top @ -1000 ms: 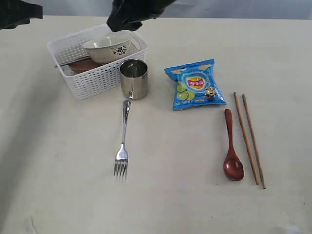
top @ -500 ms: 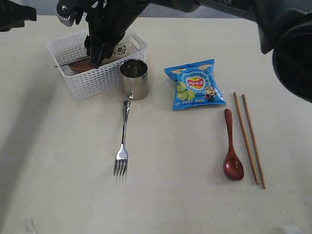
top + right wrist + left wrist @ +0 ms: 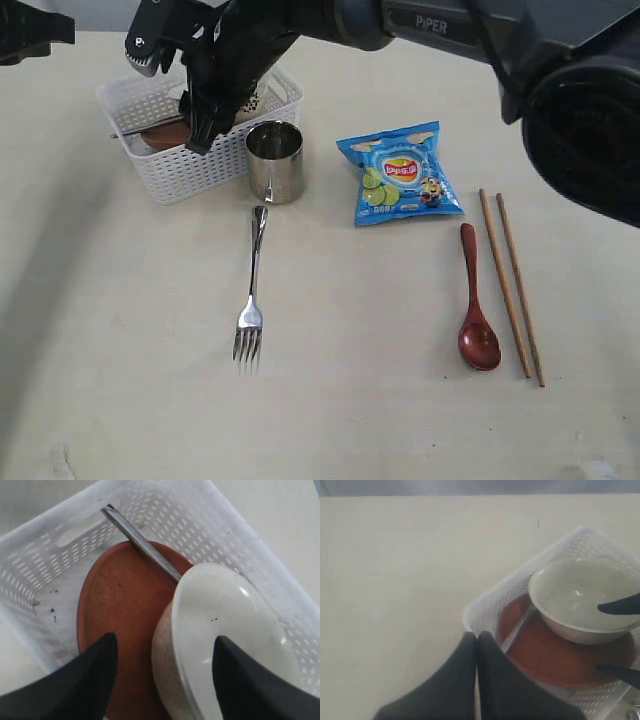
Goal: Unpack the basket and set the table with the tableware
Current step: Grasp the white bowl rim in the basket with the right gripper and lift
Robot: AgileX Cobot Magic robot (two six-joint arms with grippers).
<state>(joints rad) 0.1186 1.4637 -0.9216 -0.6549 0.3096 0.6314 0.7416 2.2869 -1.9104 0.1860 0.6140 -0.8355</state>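
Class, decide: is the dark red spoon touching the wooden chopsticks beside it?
Apart. The exterior view shows bare table between the spoon and the chopsticks along their whole length.

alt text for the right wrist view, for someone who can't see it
An open end effector hovers over a white lattice basket, its two dark fingers straddling the rim of a cream bowl. The bowl sits on a reddish-brown plate, with a silver utensil slipping beneath it.

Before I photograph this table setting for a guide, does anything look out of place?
The blue chip bag lies between the steel cup and the spoon, a snack inside the place setting. In the basket, the bowl sits tilted on the plate.
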